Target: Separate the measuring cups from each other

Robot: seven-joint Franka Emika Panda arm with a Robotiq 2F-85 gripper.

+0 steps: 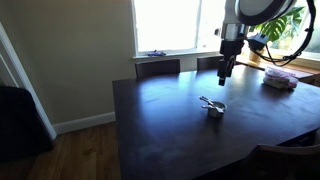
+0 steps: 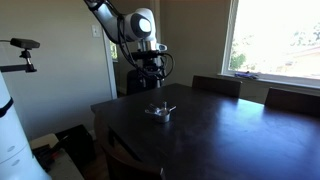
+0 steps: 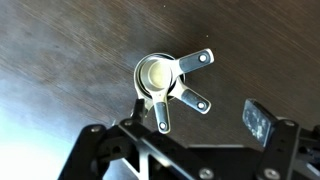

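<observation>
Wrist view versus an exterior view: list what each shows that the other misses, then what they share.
Only the wrist view: the measuring cups nested together, four handles fanned apart. Only an exterior view: the arm, the tool hanging above the table, a window, chairs. Both: the cups on the dark table.

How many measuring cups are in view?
4 measuring cups, by handles, nested in one stack on the table: handles point upper right, lower right, straight down and lower left in the wrist view. More could hide inside.
</observation>
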